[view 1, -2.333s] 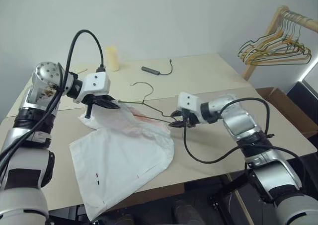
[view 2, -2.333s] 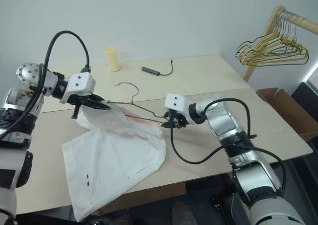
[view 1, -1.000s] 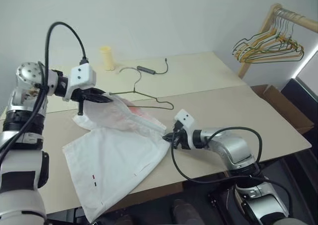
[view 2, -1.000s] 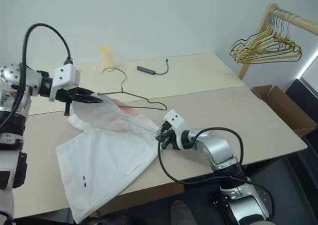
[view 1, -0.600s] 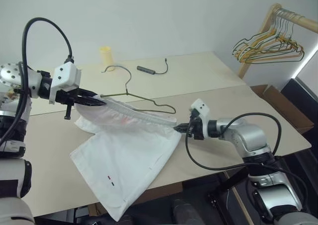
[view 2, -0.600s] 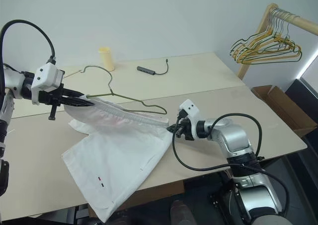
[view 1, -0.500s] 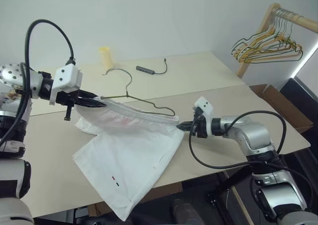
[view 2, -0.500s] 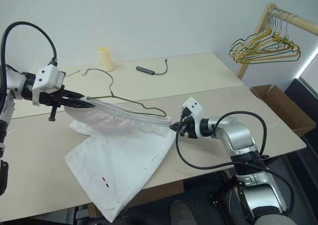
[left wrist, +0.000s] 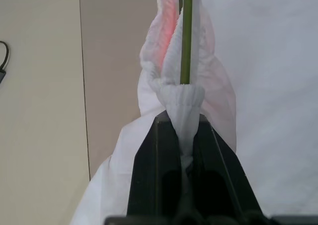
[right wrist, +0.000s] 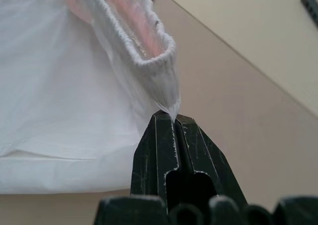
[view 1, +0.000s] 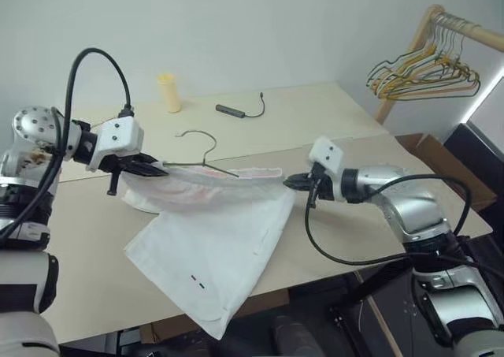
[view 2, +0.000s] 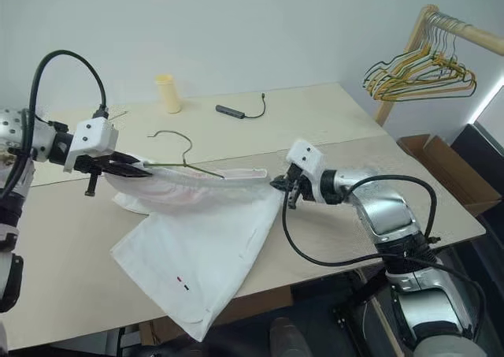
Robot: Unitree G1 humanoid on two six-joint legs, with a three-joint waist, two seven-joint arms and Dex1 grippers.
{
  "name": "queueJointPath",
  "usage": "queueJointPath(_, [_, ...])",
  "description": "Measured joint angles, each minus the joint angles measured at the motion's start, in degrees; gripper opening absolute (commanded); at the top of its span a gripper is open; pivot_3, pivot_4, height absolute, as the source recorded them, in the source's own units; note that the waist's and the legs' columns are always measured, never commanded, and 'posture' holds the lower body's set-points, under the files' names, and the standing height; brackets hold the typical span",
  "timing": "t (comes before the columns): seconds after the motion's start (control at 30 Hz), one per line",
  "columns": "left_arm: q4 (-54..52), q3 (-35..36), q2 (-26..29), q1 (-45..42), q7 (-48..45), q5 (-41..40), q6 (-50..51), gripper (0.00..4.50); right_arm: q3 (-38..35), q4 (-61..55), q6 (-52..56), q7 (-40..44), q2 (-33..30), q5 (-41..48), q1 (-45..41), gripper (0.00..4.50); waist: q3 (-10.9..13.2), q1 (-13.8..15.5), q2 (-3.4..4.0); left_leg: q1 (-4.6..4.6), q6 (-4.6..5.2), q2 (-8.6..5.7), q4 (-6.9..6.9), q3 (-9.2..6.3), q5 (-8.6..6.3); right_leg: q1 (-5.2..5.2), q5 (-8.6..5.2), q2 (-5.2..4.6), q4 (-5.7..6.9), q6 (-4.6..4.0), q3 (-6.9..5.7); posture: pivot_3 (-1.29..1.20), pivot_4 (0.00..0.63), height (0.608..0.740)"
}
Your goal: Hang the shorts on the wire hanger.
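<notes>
The shorts (view 1: 216, 239) hang stretched between the two grippers above the worktop (view 1: 346, 128), waistband pulled into a taut line and the legs drooping down to the surface. The wire hanger (view 1: 206, 161) sits along that waistband, its hook standing up just past the left gripper (view 1: 157, 169) and its bar running into the gathered cloth.

The biggest risk is at the right gripper (view 2: 279, 184). It is clamped on only a thin pinch of fabric at the waistband's end, as the right wrist view shows, so more tension or a further lift could pull that sliver out and drop that side of the shorts. The hanger may also be a weak point: in the left wrist view the wire ends at the bunched waistband clenched in the left gripper, and it cannot be told whether the wire itself is pinched or merely cradled by cloth. If only cradled, a tilt or jerk could let it slide out or swing off line. Pulling unevenly could also drag the waistband along the wire instead of seating it.

The left arm reaches in from the side, gripper angled downward toward the middle. The right arm stretches forward with its gripper pointing slightly down and across toward the left gripper.
</notes>
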Motion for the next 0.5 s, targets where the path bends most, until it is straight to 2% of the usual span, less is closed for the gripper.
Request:
queueJointPath(0.2, [2.13,0.26,-2.82,-5.66,1.2,1.86,-1.23,0.0,5.14,-0.59,-2.54,1.45,0.25,-6.05,-11.17,0.01,0.0,-0.2,0.0,0.01,0.0,0.01,0.06,0.08,0.0,-0.01,0.0,0.01,0.01,0.0,0.0,-0.18,0.0,0.74])
queueJointPath(0.5, [3.68,1.63,-3.55,-5.26,1.76,2.73,-1.43,0.0,8.23,-0.3,-7.74,2.98,2.04,-11.14,-12.07,0.01,0.0,-0.66,0.0,-0.08,0.0,0.01,0.08,-0.06,0.0,-0.04,0.01,-0.01,0.15,-0.01,-0.02,-0.17,0.0,0.74])
